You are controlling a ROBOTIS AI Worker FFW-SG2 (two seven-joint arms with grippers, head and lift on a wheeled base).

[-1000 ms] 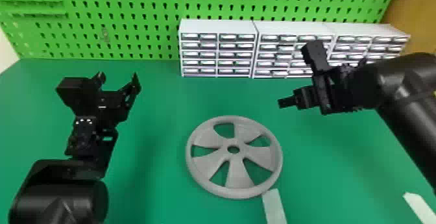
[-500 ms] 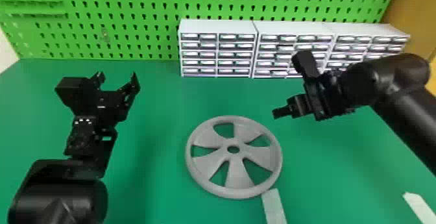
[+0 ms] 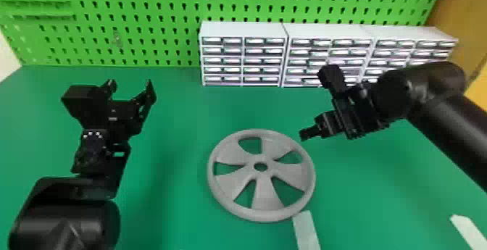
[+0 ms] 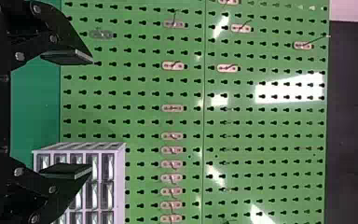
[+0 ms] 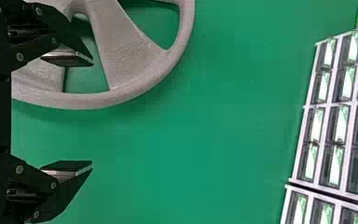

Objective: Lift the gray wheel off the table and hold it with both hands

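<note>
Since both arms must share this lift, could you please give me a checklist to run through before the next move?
- Gray wheel lying flat on the table: ok.
- Left gripper open: ok.
- Right gripper open: ok.
- Left gripper at the wheel's rim: not ok, well off to the wheel's left.
- Right gripper holding the rim: not ok, nothing clamped.
- Right gripper low enough to grasp: cannot tell.

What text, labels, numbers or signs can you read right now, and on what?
No legible text anywhere.
Gray wheel: no lettering visible on its face.
Drawer cabinets: any print on the drawer fronts is too small to read.
Green pegboard: holes and hooks, no readable sign.
</note>
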